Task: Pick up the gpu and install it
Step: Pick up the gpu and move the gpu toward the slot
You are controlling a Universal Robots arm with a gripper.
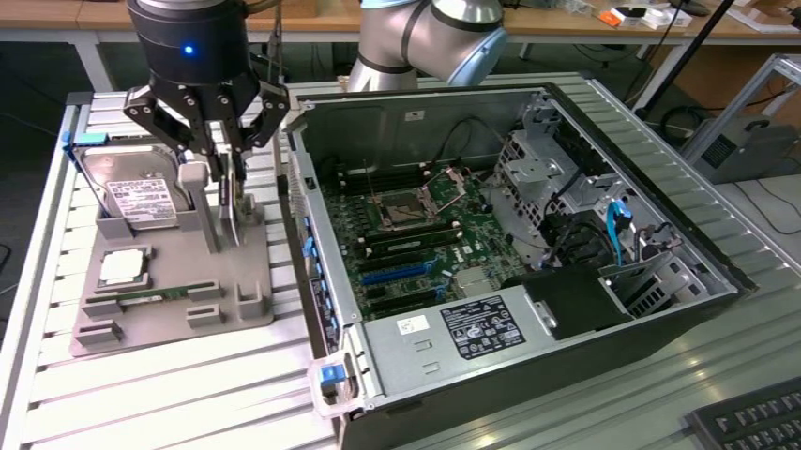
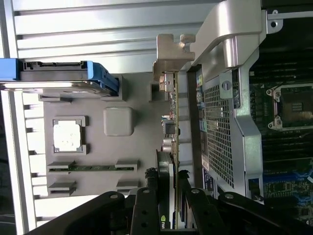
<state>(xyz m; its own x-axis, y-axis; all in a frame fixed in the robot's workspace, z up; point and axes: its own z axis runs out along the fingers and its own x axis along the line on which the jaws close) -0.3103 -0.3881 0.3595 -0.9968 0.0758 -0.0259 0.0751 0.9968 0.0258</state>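
At the left of the exterior frame a grey fixture (image 1: 188, 333) lies on the slatted bench. It carries a hard drive (image 1: 138, 195) at upper left, a processor chip (image 1: 123, 267) below it and a RAM stick (image 1: 160, 296) lower down. At the fixture's right-hand side the gripper (image 1: 216, 211) points straight down. Its fingers are clamped against the two faces of the gpu (image 2: 173, 122), which stands on edge between them. Whether the card's lower edge rests in the holder or hangs just above it cannot be told. The wrist view shows the card edge-on, with its silver bracket at the end away from the fingers and its long axis running alongside the case wall (image 1: 313, 234). Right of that wall lies the motherboard (image 1: 426, 234). Its blue slots (image 1: 394, 272), at lower right, appear to run crosswise to the card's axis. The opened case takes up the right half.
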